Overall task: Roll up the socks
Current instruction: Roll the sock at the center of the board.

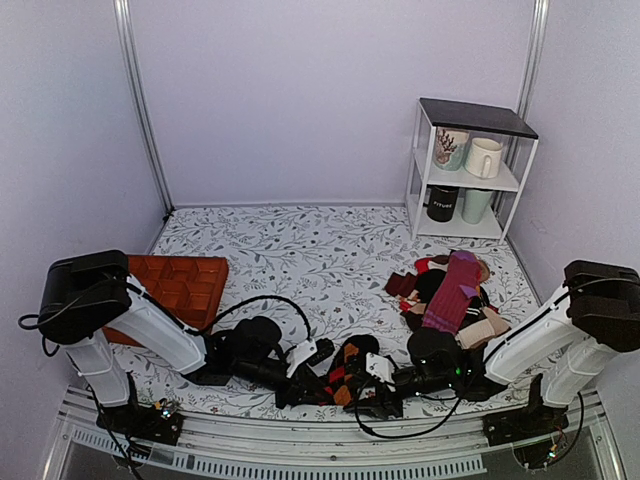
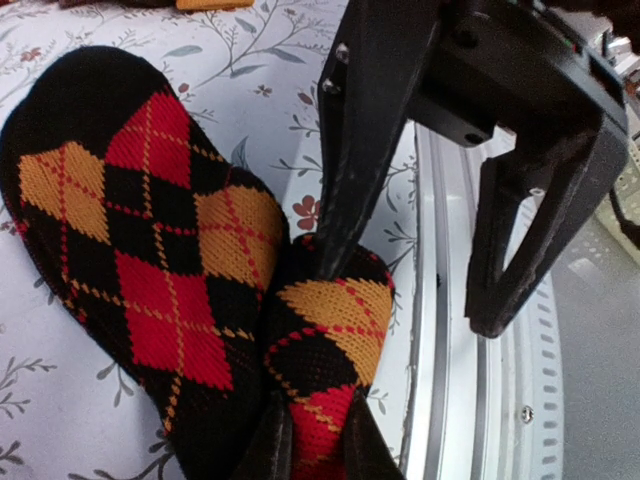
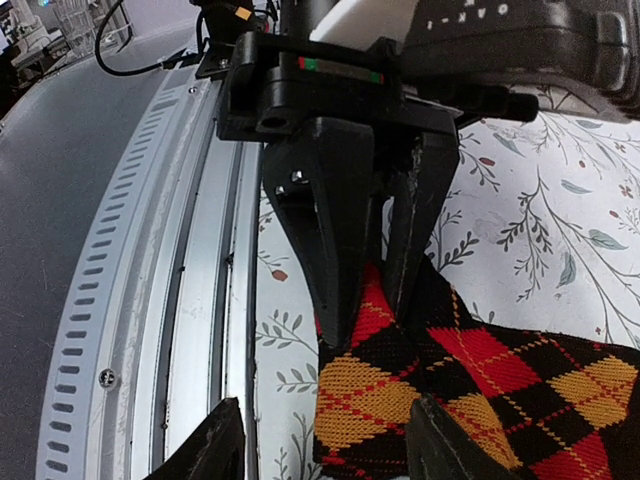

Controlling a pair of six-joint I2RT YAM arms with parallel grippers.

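Observation:
The socks [image 2: 150, 240] are black argyle with red and orange diamonds and lie on the floral cloth by the near edge; they also show between the arms in the top view as the socks [image 1: 346, 366]. My left gripper [image 2: 315, 445] is shut on a bunched, folded end of the socks. In the right wrist view the same left gripper [image 3: 380, 270] pinches that fold from above. My right gripper [image 3: 325, 445] is open, its fingers standing either side of the socks' end [image 3: 400, 390] without holding it. In the left wrist view one right finger [image 2: 350, 190] touches the fold, the other hangs over the rail.
A pile of other socks [image 1: 452, 296] lies at the right. An orange tray [image 1: 175, 285] sits at the left. A white shelf with mugs [image 1: 470, 170] stands at the back right. The metal rail [image 3: 200, 300] runs along the table's near edge, right beside both grippers.

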